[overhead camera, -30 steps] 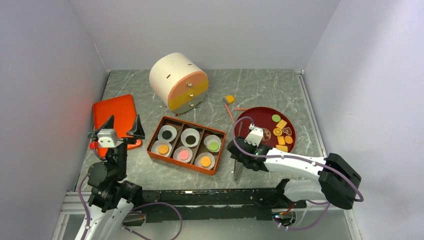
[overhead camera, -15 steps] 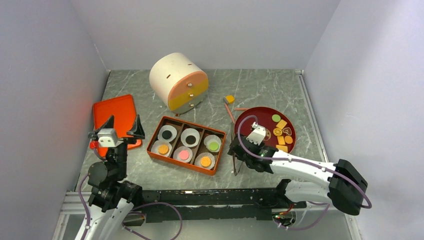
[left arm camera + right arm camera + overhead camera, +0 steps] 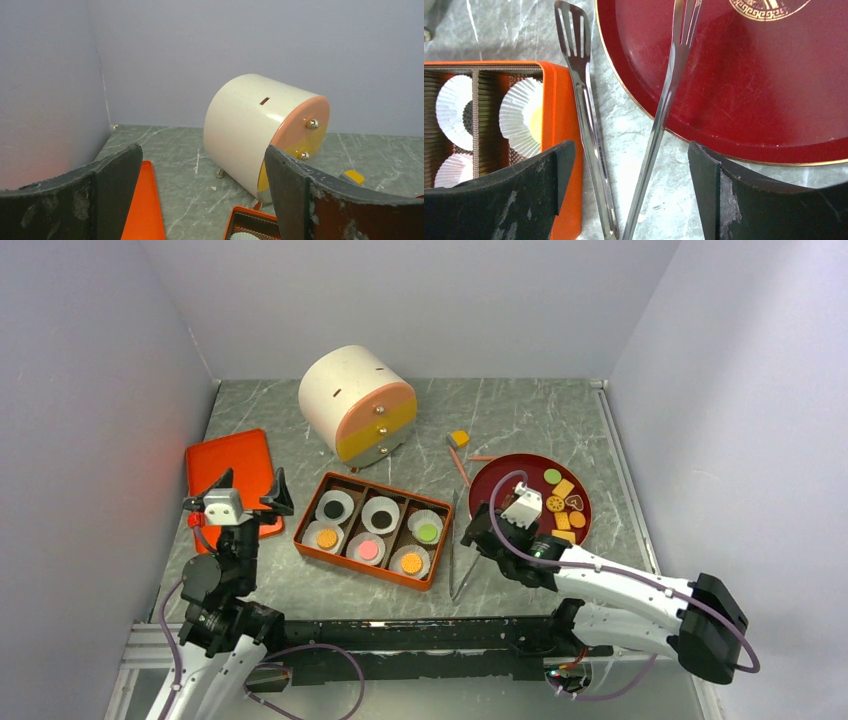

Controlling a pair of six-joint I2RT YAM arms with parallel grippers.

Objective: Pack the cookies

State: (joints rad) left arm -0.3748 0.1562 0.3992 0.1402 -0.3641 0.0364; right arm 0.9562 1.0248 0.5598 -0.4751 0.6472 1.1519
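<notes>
Right end effector (image 3: 630, 150) spread wide — tongs (image 3: 584, 100) lie loose between jaws, ungripped. Left end effector (image 3: 202, 150) wide open — empty.

tongs (image 3: 586, 115): shiny metal | plate (image 3: 749, 100): glossy | right pincer (image 3: 630, 150): scuffed matt black

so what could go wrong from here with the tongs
1. The tongs lie flat under the open right gripper, one blade up over the red plate's rim. A pinch could catch them crooked or slip off.
2. Their other blade lies close beside the orange box. The gripper coming down there could nudge the box and its paper cups.
</notes>
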